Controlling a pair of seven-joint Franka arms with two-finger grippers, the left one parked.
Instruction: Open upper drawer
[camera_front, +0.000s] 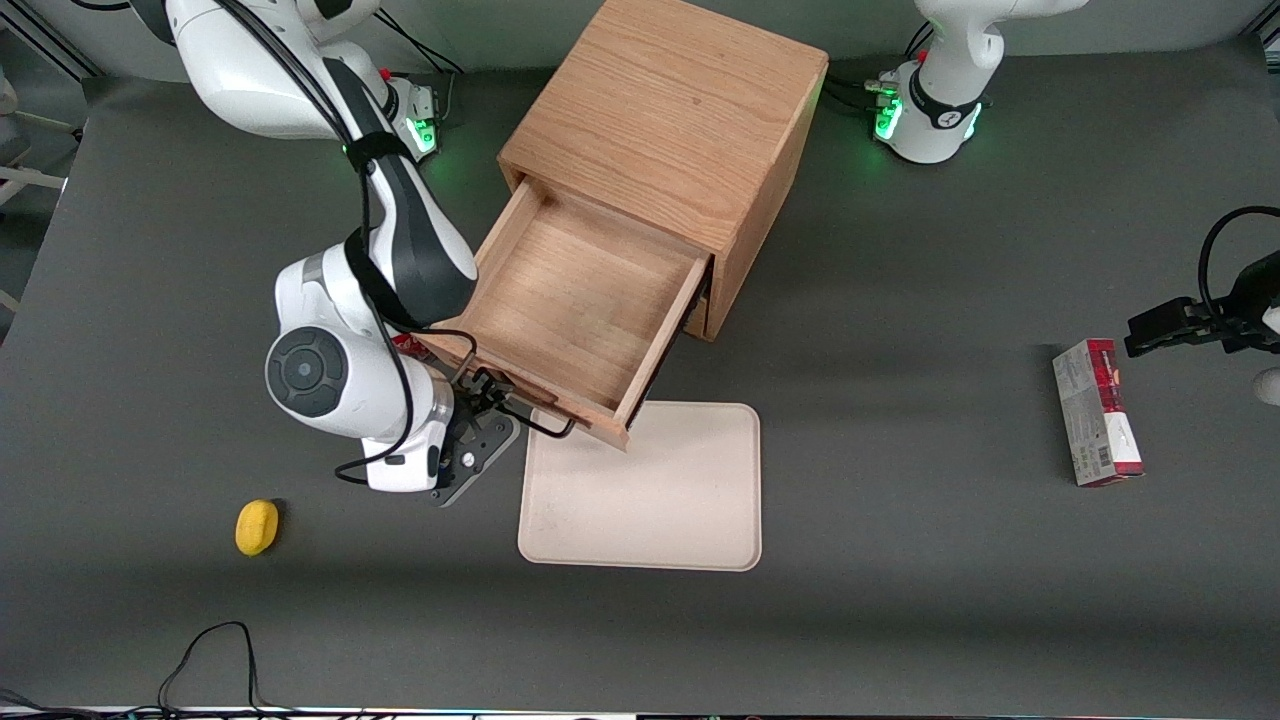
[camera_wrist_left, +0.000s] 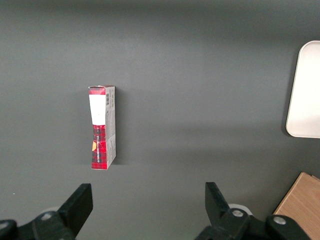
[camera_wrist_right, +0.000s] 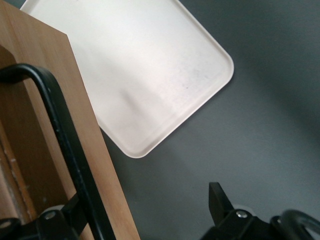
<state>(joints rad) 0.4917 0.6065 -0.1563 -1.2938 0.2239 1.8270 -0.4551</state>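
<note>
Nearest the front camera, toward my end of the surface (camera_front: 900, 620), lies a small yellow lump (camera_front: 257, 527), well apart from everything else. A little farther from the camera a cream tray (camera_front: 660, 510) lies flat and bare, its rounded corner also showing under my wrist (camera_wrist_right: 150, 75).

Next come my jaws, hanging high just beside the tray's edge and right at the front of the upper drawer (camera_front: 570, 300). They are spread wide and grip nothing. The thin black handle (camera_wrist_right: 60, 135) runs close past one finger, while the other finger (camera_wrist_right: 220, 200) stands off over bare grey surface, with nothing between it and the bar. Whether the bar touches the near finger, I cannot tell.

The drawer is pulled far out of the cabinet (camera_front: 670, 110). Its shallow wooden tray is open to view and holds nothing, and its front corner overhangs the cream tray's edge. The handle (camera_front: 535, 425) sticks out from the drawer front toward the camera.

The cabinet itself is farther from the camera, a boxy oak block set askew on the surface.

Toward the parked arm's end lies a red and grey box (camera_front: 1097, 412), flat and alone.
</note>
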